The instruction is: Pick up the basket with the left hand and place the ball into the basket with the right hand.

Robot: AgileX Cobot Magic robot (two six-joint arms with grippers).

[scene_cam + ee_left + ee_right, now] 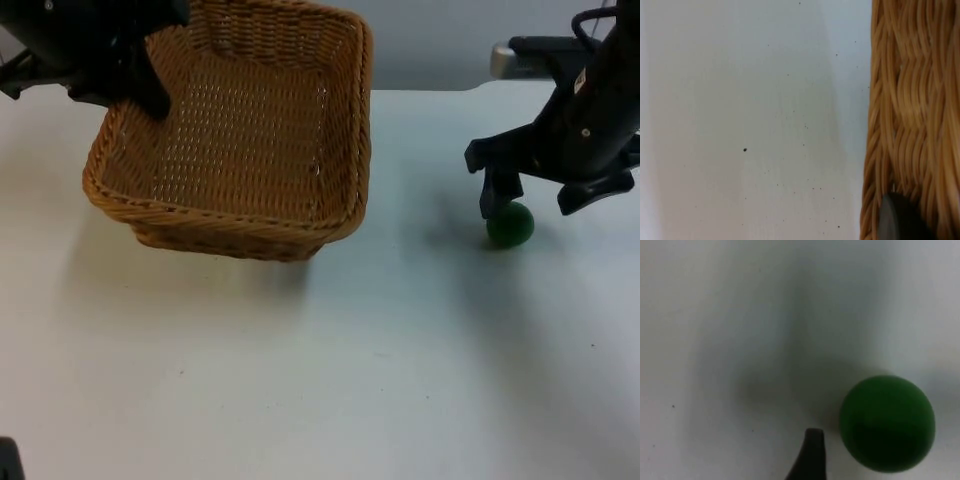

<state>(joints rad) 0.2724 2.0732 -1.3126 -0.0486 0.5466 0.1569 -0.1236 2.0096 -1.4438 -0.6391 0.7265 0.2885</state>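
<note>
Basket of tan woven wicker hangs clamped in your left gripper, yet your spread right gripper risks nudging the small green ball away.

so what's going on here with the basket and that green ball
The left gripper is clamped on the rim of the wicker basket and holds it tilted above the white table. The right gripper is open and sits low around the green ball, which rests on the table, not yet grasped.
</note>
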